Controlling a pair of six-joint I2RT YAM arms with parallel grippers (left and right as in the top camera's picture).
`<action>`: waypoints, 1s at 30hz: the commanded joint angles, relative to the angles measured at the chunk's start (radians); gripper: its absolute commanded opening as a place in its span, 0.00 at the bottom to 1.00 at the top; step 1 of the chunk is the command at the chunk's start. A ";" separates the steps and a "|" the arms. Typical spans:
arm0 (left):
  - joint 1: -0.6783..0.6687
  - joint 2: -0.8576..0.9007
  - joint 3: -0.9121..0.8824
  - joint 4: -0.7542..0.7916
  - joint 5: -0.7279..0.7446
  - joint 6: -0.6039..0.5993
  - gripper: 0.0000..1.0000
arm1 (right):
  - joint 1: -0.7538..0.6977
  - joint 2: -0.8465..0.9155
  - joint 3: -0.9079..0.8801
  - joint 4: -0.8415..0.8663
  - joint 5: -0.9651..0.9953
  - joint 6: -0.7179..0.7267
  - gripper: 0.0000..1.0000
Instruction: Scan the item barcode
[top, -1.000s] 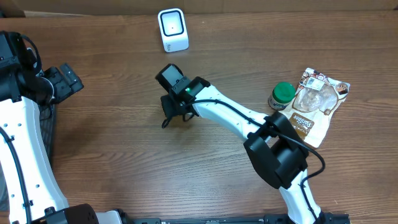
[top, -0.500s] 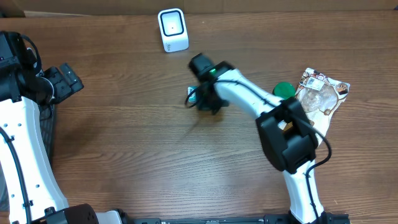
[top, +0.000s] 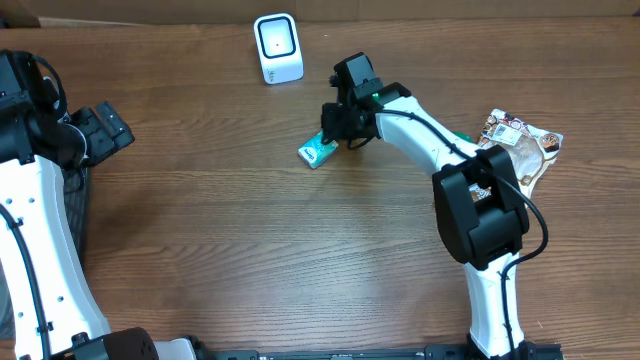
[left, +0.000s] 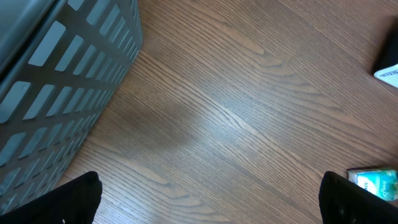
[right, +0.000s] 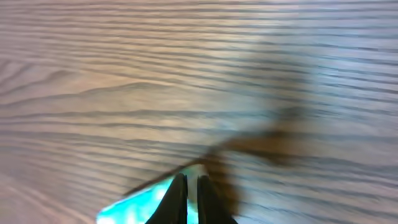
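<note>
Right fingers, clamped on teal packet, swung toward scanner — left fingers apart by grey basket.

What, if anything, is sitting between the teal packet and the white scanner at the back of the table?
Nothing visible. Only bare table lies between the teal packet and the white scanner. The right gripper, jaws shut, is at the packet's right end, off that line.

I count two robot arms in the overhead view: the left arm and the right arm. There's one white scanner at upper centre, one teal packet mid-frame, one snack bag far right, and one grey basket upper left on the left wrist view.
</note>
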 joint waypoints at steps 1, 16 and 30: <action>-0.001 0.000 0.007 0.003 -0.009 0.018 1.00 | 0.030 -0.015 0.003 0.006 -0.046 -0.055 0.05; -0.001 0.000 0.007 0.003 -0.009 0.018 1.00 | 0.126 -0.015 0.005 -0.153 -0.055 -0.402 0.05; -0.001 0.000 0.007 0.003 -0.009 0.018 1.00 | 0.106 -0.058 0.250 -0.483 -0.127 -0.486 0.12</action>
